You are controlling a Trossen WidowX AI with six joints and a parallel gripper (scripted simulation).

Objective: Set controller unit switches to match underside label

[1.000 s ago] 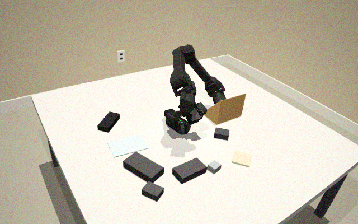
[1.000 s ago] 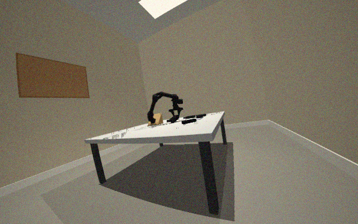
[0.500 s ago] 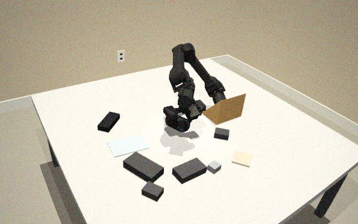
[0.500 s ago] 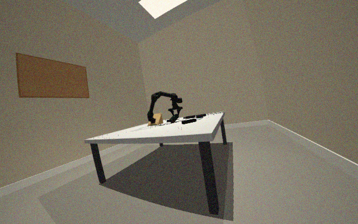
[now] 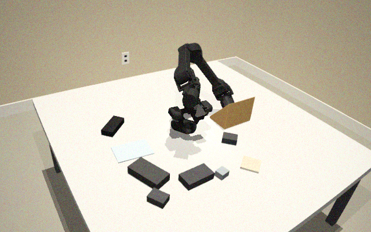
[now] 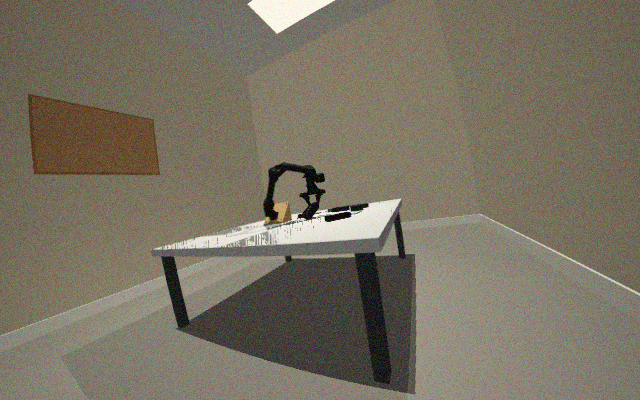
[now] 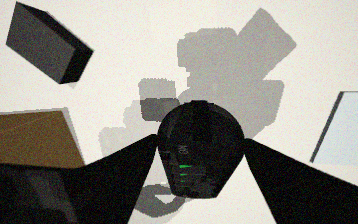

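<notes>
from my remote seat, the dark grey controller unit with green-marked rocker switches (image 5: 183, 126) (image 6: 308, 210) (image 7: 200, 167) hangs tilted between the wide-set fingertips of my gripper (image 5: 187, 118) (image 6: 311, 201) (image 7: 199, 141), seemingly pinched at its sides, long axis crossing the finger-to-finger line.

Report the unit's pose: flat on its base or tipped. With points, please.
The unit (image 5: 183, 127) (image 6: 309, 210) (image 7: 205, 150) is tipped: the wrist view shows its rounded end (image 7: 200, 122) toward the camera and its switch face (image 7: 191, 174) steeply foreshortened.
</notes>
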